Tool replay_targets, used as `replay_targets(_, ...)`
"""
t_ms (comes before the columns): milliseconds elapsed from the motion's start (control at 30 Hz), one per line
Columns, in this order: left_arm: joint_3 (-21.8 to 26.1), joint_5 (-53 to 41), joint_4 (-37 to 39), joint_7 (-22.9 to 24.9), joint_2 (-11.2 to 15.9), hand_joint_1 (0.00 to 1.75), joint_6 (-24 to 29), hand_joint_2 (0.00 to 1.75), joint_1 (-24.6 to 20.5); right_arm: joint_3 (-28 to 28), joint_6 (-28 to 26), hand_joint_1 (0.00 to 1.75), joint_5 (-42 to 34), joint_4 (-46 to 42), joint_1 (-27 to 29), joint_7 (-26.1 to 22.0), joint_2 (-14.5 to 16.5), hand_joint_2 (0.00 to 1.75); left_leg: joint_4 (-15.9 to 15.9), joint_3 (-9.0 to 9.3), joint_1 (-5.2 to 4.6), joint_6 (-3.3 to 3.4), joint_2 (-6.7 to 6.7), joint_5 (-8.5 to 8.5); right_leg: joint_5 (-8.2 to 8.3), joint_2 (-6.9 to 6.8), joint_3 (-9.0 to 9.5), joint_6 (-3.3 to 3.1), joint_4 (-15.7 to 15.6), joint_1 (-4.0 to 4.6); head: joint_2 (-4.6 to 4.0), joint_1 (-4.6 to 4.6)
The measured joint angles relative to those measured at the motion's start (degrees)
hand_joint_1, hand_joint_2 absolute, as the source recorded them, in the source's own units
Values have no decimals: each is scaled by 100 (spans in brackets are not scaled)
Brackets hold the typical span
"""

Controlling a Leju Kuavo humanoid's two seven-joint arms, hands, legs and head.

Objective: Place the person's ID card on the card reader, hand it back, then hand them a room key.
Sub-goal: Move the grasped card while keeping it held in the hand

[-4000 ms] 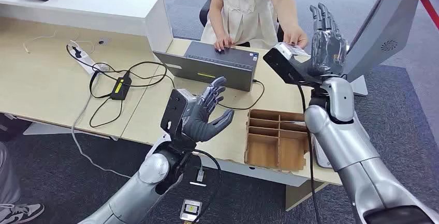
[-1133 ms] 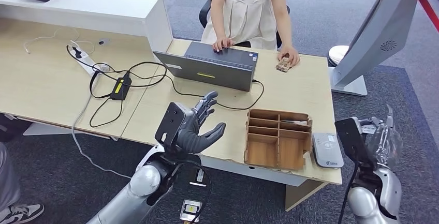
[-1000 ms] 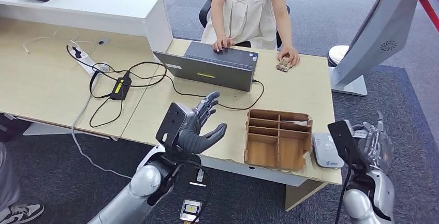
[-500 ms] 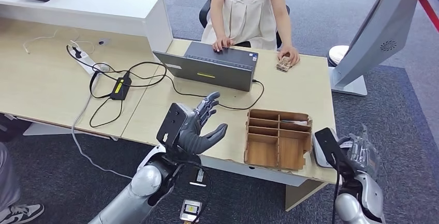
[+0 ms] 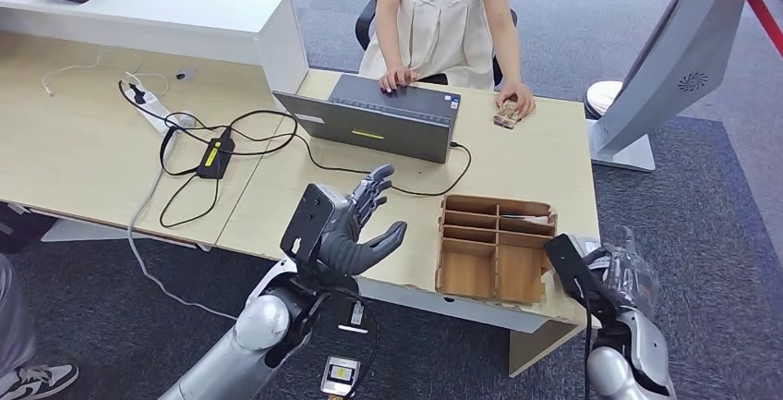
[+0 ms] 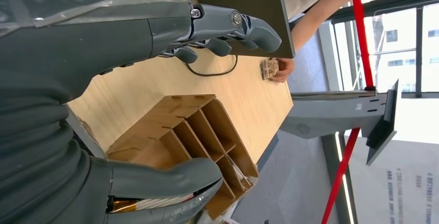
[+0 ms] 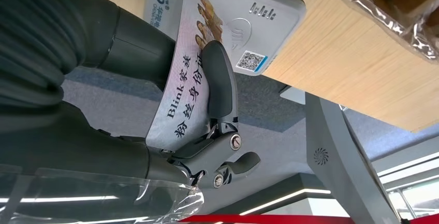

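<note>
Right hand (image 7: 171, 105) pinches the ID card (image 7: 181, 87) at the desk's near right corner, card's far end already over the reader (image 7: 243, 22), long axis pointing onto it. Left hand (image 5: 355, 224) hovers open, farther off. Person (image 5: 443, 12) sits beyond.

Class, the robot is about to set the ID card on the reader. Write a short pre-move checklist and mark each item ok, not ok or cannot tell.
1. ID card held by the right robot hand: ok.
2. Card over the reader: ok, one end overlaps it.
3. Card lying flat on the reader: cannot tell.
4. Left robot hand empty, away from the reader: ok.
5. Person's hand away from the reader: ok, at the far desk edge.
6. Organizer not in the card's way: cannot tell.
</note>
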Motion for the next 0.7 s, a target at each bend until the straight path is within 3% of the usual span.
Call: replay_targets(700, -4, 26, -5, 163, -8, 0, 13, 175, 2, 276, -181, 175, -155, 1052, -262, -157, 292, 175, 0, 4, 0, 0, 0, 1, 1, 0, 3, 0, 0, 0, 1, 1)
